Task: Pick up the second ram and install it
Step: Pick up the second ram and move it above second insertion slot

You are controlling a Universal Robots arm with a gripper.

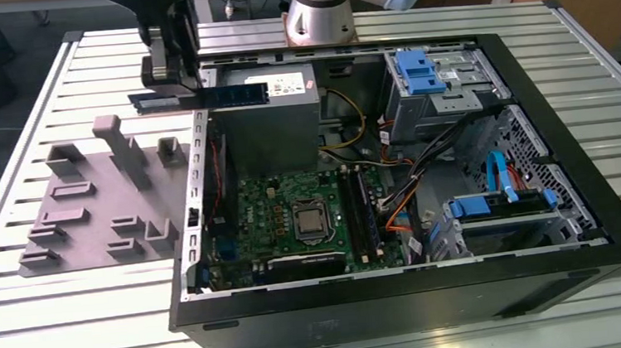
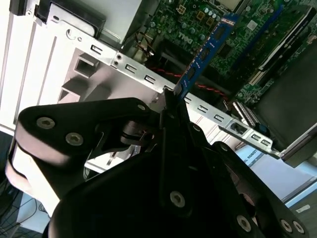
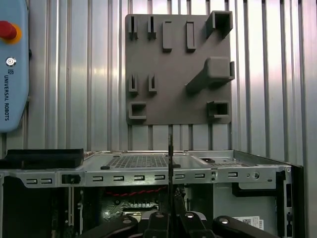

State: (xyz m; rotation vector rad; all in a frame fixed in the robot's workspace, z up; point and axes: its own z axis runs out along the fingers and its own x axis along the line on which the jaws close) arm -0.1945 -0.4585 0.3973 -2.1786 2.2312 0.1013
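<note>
The second ram (image 1: 240, 94) is a thin blue-green stick held level in the air above the back wall of the open computer case (image 1: 581, 227), on the exterior view's left. My gripper (image 1: 195, 90) is shut on it from above, near its middle. In the second wrist view the ram (image 2: 204, 49) sticks out from between my fingertips (image 2: 171, 105) toward the green motherboard (image 2: 198, 20). It appears edge-on as a thin dark line (image 3: 170, 161) in the first wrist view. The motherboard (image 1: 275, 218) lies on the case floor, with long black slot rails (image 1: 358, 213) beside the processor socket.
A grey fixture plate (image 1: 91, 204) with raised holders lies on the slatted table at the exterior view's left, also in the first wrist view (image 3: 178, 74). Inside the case are a power supply (image 1: 266, 111), blue drive brackets (image 1: 419, 70) and loose cables (image 1: 401, 192). A pendant with a red button (image 3: 12, 64) lies nearby.
</note>
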